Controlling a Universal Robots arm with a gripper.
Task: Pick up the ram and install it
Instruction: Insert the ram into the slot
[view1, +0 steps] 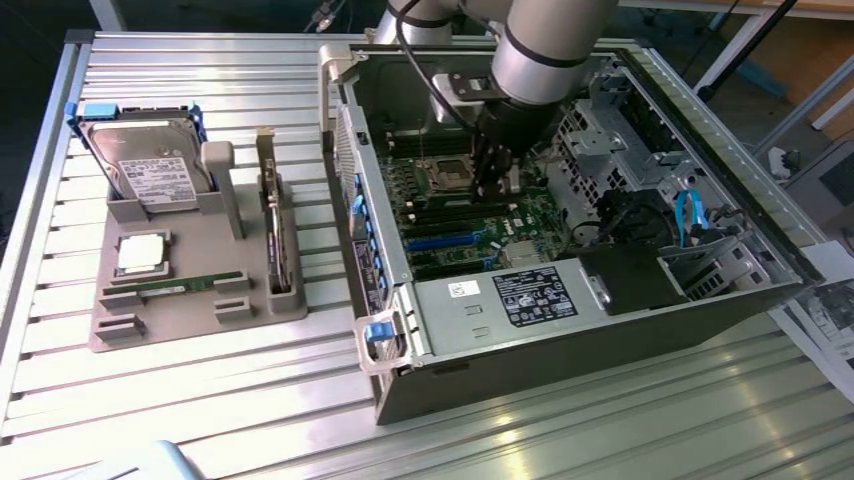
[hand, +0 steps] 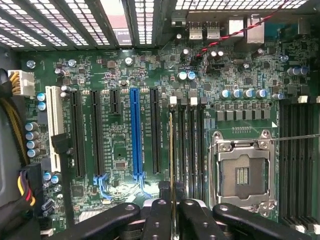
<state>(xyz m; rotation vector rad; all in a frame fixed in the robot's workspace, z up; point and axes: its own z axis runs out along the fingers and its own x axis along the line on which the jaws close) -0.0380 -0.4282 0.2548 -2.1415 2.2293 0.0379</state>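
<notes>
The gripper (hand: 173, 204) is down inside the open computer case (view1: 454, 340), fingers pinched tight on the ram (hand: 173, 150), which runs edge-on out from between the fingertips. So the pickup looks done! The stick lies along the outermost of the black memory slots (hand: 192, 145), with the empty CPU socket (hand: 242, 175) just beside the hand. Whether it's pressed home, I can't tell; with the hand clamped on it, seating looks unfinished. Well away from the hand, another green stick (view1: 174, 284) lies in the grey tray (view1: 160, 325).
</notes>
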